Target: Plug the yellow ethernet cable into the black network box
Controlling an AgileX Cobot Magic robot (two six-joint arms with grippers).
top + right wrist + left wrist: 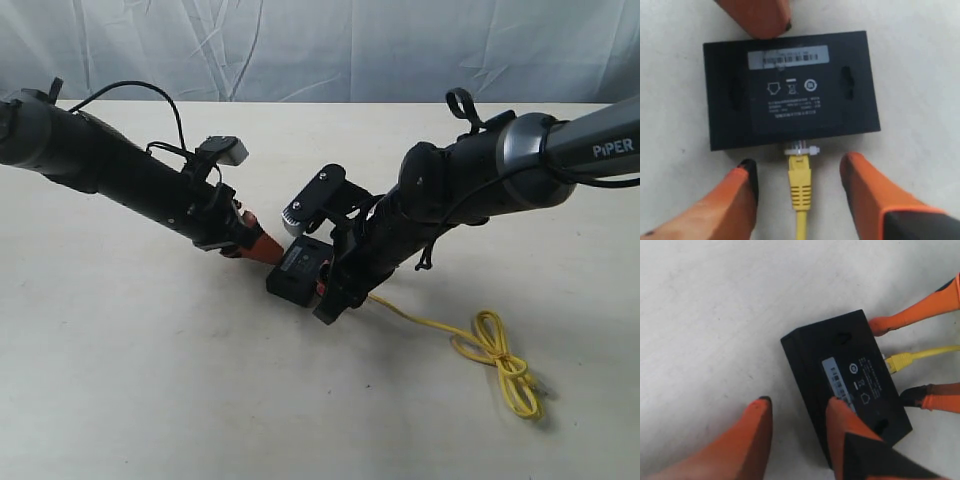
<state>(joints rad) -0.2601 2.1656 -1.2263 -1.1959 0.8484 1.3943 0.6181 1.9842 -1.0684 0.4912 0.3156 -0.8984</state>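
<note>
The black network box [298, 270] lies flat on the table between both arms, label strip up [790, 100]. The yellow ethernet cable's [480, 345] plug [800, 175] sits with its clear tip in the port on the box's side. My right gripper [800, 165] is open, its orange fingers [865, 190] standing either side of the plug without touching it. My left gripper [797, 415] is open at the opposite side of the box [850, 375]. One of its fingers [845, 425] is over the box's top edge and the other is over the table.
The cable runs from the box to a tied loop [500, 360] lying at the front right of the cream table [150, 380]. A grey cloth backdrop [320, 45] hangs behind the table's far edge.
</note>
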